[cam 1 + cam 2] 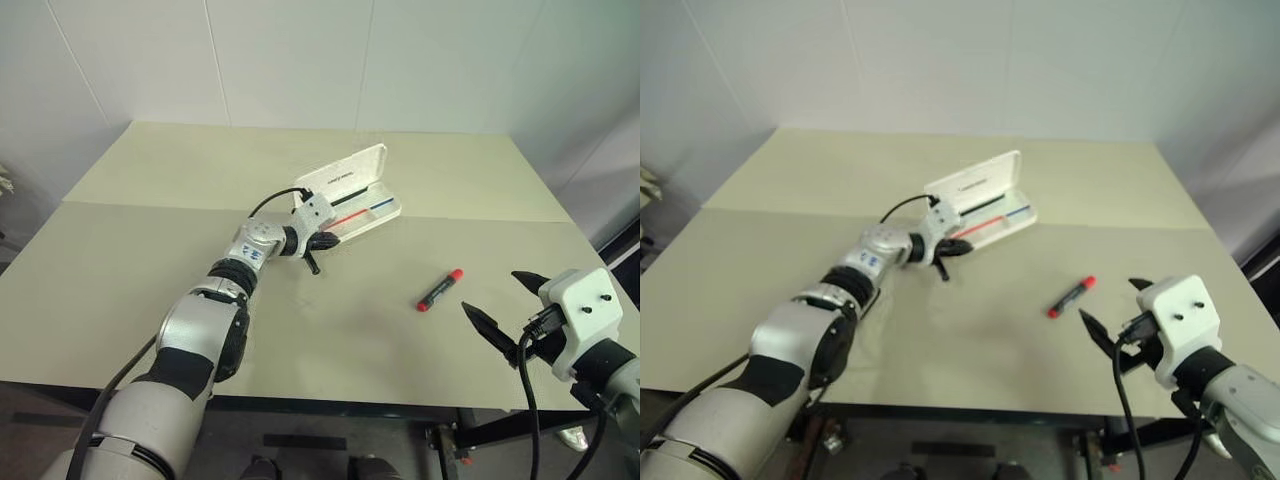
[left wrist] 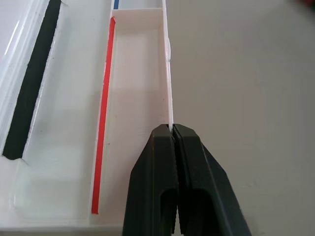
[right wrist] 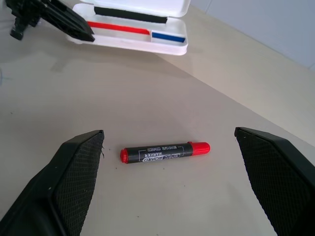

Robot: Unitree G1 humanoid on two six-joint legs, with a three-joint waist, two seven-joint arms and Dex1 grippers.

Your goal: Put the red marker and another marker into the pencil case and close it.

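Right wrist view frames the red marker [image 3: 165, 152] lying loose on the bench [image 1: 330, 330] between the wide-spread right pincer [image 3: 172, 196], lined up for pickup. Left pincer [image 2: 172, 142], closed and empty, sits at the open pencil case [image 1: 372, 160].

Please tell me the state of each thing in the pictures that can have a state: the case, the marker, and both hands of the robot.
pencil case: open, lid raised, tray showing a red and a blue stripe.
red marker: capped, lying flat on the table, outside the case.
left hand: shut, at the near end of the case, its fingers closed on the tray's thin wall.
right hand: open wide, facing the red marker, holding nothing.
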